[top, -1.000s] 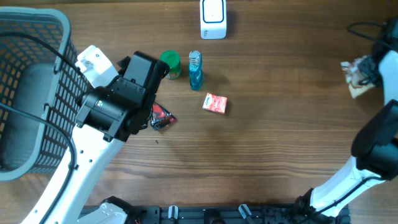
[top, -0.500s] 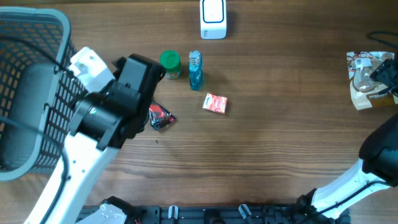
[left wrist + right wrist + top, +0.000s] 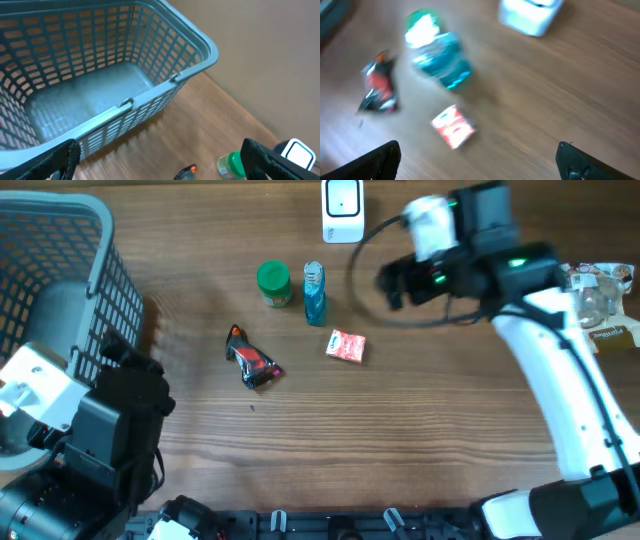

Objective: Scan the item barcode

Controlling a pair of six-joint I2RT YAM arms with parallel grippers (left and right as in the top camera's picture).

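Several items lie mid-table: a green-lidded jar [image 3: 273, 283], a blue bottle [image 3: 314, 292], a red packet [image 3: 346, 346] and a black-and-red pouch [image 3: 255, 362]. A white scanner [image 3: 343, 210] stands at the far edge. My right gripper [image 3: 392, 282] hovers open and empty, right of the bottle. Its blurred wrist view shows the bottle [image 3: 442, 60], the packet [image 3: 452, 127], the pouch [image 3: 379, 87] and the scanner [image 3: 530, 12] ahead of the right gripper [image 3: 480, 165]. My left gripper [image 3: 160, 167] is open and empty, facing the basket [image 3: 190, 50], with the jar [image 3: 231, 165] at lower right.
A grey mesh basket [image 3: 95, 270] fills the left side of the table. A clear-wrapped package [image 3: 595, 305] lies at the right edge. The left arm's body [image 3: 90, 450] fills the lower left corner.
The left arm pulled back from the pouch to the lower left. The right gripper released the package at the right edge, opened, and swung left over the table.
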